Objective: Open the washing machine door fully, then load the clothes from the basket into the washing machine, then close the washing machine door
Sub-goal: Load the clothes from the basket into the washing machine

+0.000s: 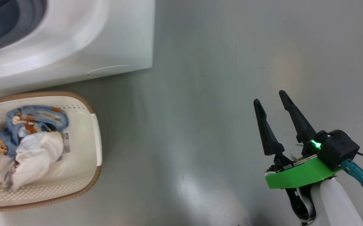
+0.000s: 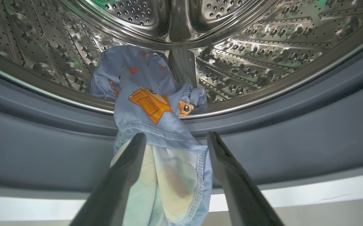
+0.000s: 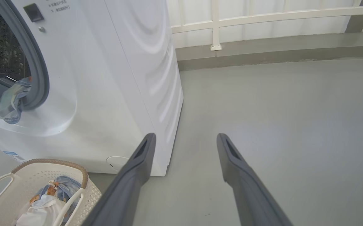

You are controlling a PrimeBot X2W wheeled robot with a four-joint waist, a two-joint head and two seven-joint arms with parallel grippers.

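The big white boxy washing machine (image 3: 112,94) stands open. In front of it, the cream plastic basket (image 1: 87,138) holds clothes (image 1: 30,138). 1 blue printed cloth (image 2: 150,106) hangs over the machine's grey lip (image 2: 43,141), between the wide-open left pincer (image 2: 176,135); push it deep in. The right pincer (image 1: 269,96) is open too.

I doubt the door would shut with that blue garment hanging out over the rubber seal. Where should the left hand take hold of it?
Probably the loose hemmed end of the blue garment, hanging outside the rubber seal. Come straight from the front: the open left hand straddles it there, and the rest lies in the drum.
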